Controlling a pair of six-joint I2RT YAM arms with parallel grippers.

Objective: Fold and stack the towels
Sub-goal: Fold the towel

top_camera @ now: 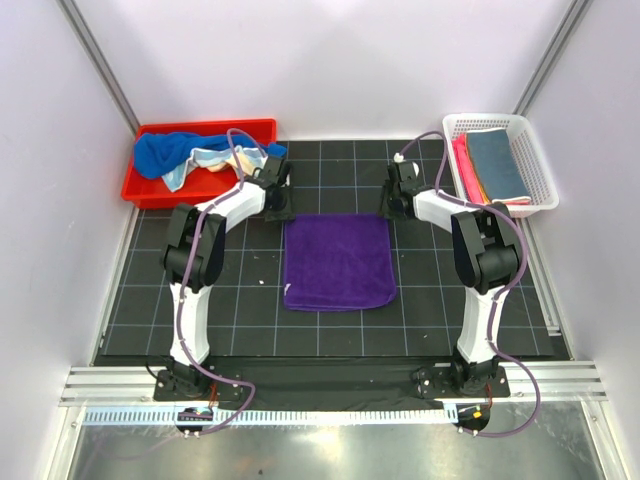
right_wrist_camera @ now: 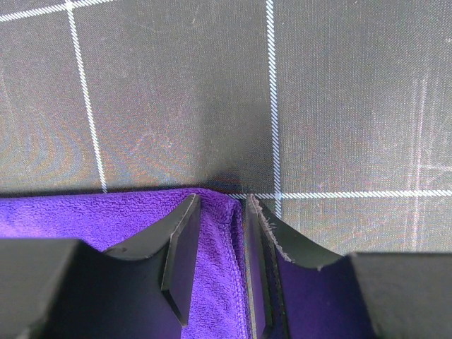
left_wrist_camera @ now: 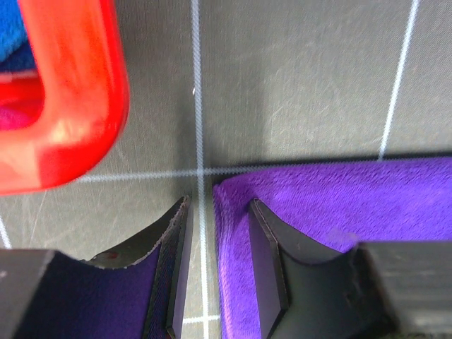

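A purple towel [top_camera: 337, 262] lies flat in the middle of the black grid mat. My left gripper [top_camera: 279, 210] is down at its far left corner. In the left wrist view the gripper [left_wrist_camera: 219, 205] is open: one finger is on the mat, the other on the purple towel [left_wrist_camera: 339, 205], and the towel's edge lies in the gap. My right gripper [top_camera: 390, 208] is at the far right corner. In the right wrist view the gripper [right_wrist_camera: 221, 199] is open and straddles the hem of the purple towel [right_wrist_camera: 85, 215], which is not pinched.
A red bin [top_camera: 150, 190] at the back left holds a bright blue towel [top_camera: 160, 152] and a pale multicolour towel [top_camera: 212, 158]; its rim [left_wrist_camera: 78, 106] is close to my left gripper. A white mesh basket [top_camera: 535, 165] at the back right holds slate blue [top_camera: 495, 160], orange and pink towels.
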